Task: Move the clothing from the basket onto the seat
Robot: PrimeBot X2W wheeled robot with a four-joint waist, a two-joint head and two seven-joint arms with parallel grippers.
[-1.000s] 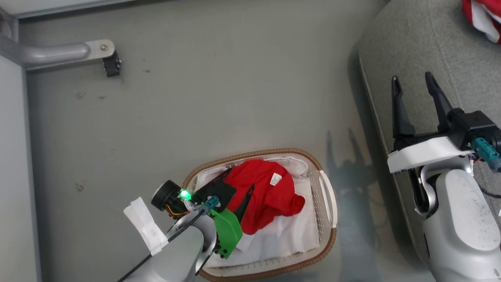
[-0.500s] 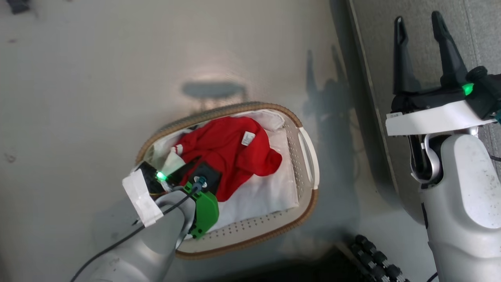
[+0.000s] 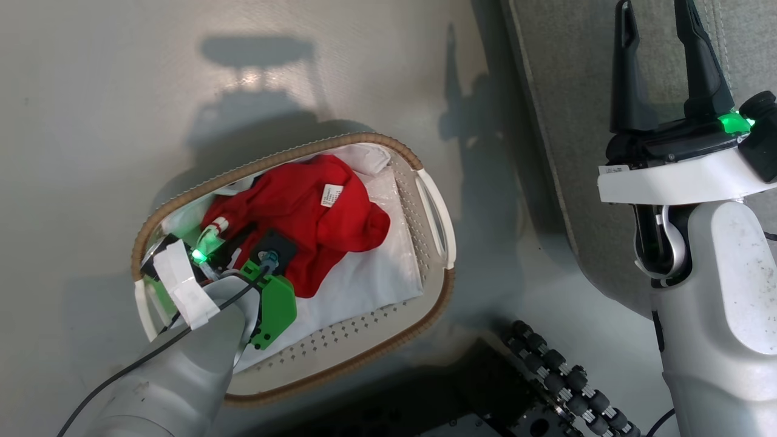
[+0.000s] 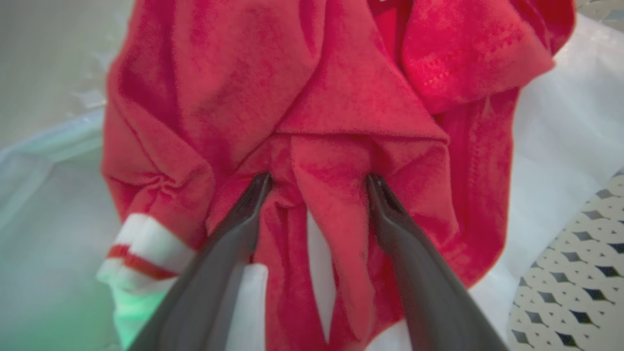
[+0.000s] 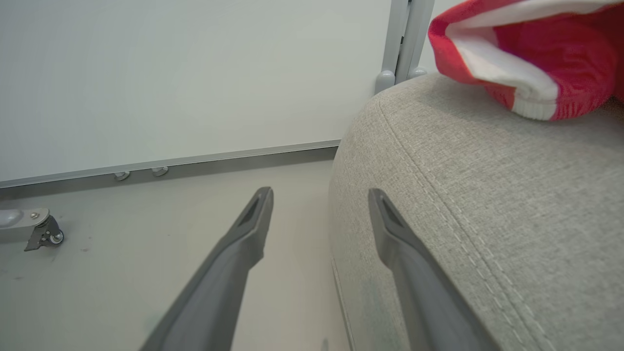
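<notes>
Clothing (image 4: 341,97) between spread left hand (image 4: 318,179), right hand (image 5: 319,192) released, wrist view adds garment (image 5: 560,53) on seat (image 5: 463,170)

It looked like a bare test room made up like a home. The floor (image 3: 91,91) was smooth and grey. In the right wrist view, a plain white wall panel (image 5: 170,73) with a metal strip (image 5: 195,163) stood at 11 o'clock. A small wheel (image 5: 46,236) on a metal leg (image 5: 19,217) sat at 9 o'clock. The soft seat (image 5: 463,195) and the laundry basket (image 3: 340,337) were homey.

white liner sheet (image 3: 376,273) crinkled | grey floor (image 3: 91,91) | small caster wheel (image 5: 46,237) on floor | pale wall panel (image 5: 195,73)
</notes>
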